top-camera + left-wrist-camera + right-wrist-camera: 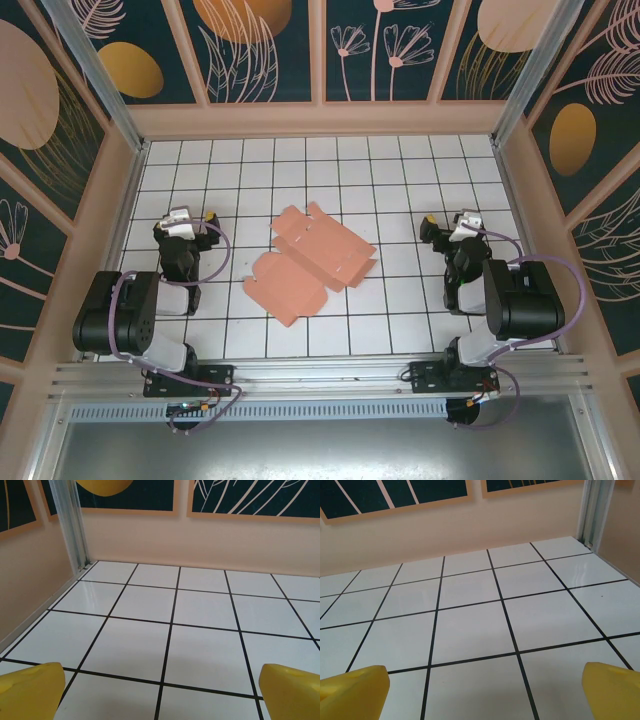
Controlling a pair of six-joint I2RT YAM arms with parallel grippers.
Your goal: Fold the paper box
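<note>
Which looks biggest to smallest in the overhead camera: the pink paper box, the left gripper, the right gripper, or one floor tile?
1. paper box, lying flat: clearly largest.
2. left gripper and right gripper: alike, so tied.
3. floor tile: smallest, though the grippers stand nearer the camera, which flatters them.

We see a worktop (pixel 380 330) of glossy white tiles with black grout lines, reaching ahead of the left fingers (pixel 30 690) to a plain peach back wall (pixel 200 545). Above that wall sit dark teal panels (pixel 250 495) with pale line-drawn plants, framed in peach. An aluminium post (pixel 71 525) stands in the corner ahead and left of the left fingers. A second post (pixel 594 510) stands ahead and right of the right fingers (pixel 615 690). Soft light glints off the tiles near both posts, perhaps from overhead.
</note>
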